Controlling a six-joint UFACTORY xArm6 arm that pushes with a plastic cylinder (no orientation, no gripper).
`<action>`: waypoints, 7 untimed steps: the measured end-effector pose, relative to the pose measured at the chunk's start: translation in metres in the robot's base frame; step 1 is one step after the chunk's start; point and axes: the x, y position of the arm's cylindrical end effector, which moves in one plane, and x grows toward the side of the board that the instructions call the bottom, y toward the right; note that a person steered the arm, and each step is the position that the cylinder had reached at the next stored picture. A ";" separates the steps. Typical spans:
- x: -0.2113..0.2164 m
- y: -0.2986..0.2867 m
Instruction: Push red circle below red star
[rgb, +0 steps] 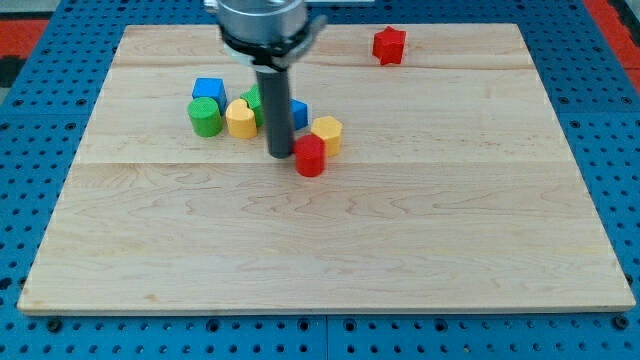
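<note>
The red circle (311, 157) lies near the board's middle, a little toward the view's top. My tip (280, 154) touches the board just to the view's left of it, right against its side. The red star (389, 45) sits far off near the view's top edge, to the right of centre. A yellow block (328, 132) stands right behind the red circle, touching or almost touching it.
A cluster lies to the view's left of my rod: a blue cube (209, 90), a green cylinder (205, 117), a yellow heart-like block (240, 118), a green block (253, 101) partly hidden by the rod, and a blue block (298, 113) behind the rod.
</note>
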 end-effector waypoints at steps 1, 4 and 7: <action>0.028 0.006; -0.006 0.077; -0.078 0.086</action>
